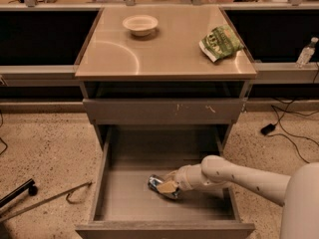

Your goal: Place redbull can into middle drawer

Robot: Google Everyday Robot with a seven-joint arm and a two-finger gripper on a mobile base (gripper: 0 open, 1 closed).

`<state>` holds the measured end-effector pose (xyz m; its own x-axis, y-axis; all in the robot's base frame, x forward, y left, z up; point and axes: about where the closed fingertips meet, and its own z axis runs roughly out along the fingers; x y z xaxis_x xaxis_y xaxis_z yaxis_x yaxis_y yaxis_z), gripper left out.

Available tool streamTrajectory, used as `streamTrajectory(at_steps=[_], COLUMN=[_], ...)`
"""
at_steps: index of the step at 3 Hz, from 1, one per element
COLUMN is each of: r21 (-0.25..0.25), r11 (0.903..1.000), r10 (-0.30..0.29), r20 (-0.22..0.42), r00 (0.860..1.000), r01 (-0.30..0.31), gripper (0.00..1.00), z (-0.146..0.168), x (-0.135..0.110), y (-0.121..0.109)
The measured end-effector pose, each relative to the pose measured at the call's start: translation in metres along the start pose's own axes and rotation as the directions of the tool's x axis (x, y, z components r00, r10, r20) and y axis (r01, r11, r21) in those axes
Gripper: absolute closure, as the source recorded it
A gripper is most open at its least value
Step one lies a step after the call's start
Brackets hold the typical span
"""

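Note:
The middle drawer (124, 203) is pulled wide open below the cabinet top, its flat grey-brown floor showing. The redbull can (158, 184) lies on its side on the drawer floor near the middle, blue and silver with a shiny end toward the left. My gripper (169, 187) reaches into the drawer from the right on a white arm and sits right at the can's right end, covering part of it.
A cream bowl (140, 24) and a green and white snack bag (221, 42) rest on the cabinet top (164, 54). The grey drawer front (164, 111) above has white scratch marks. A black cable (279, 123) and a plastic bottle (305, 53) are at right; a rod (45, 200) lies on the floor at left.

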<state>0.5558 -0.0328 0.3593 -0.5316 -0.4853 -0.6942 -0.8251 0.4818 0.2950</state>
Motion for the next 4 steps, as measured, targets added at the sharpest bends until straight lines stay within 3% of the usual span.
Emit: streamTrajectory(at_steps=[2,3,4], r21=[0.000,0.000,0.000], r11=[1.0000,1.0000,1.0000], r10=[0.000,0.000,0.000], r20=[0.000,0.000,0.000], r00=[1.000,1.000,1.000], r01=[0.000,0.000,0.000], gripper=[0.11,0.00,0.00], z=[0.0001,0.0001,0.0001], x=[0.0000,0.0000,0.0000], y=[0.0000,0.0001,0.0001])
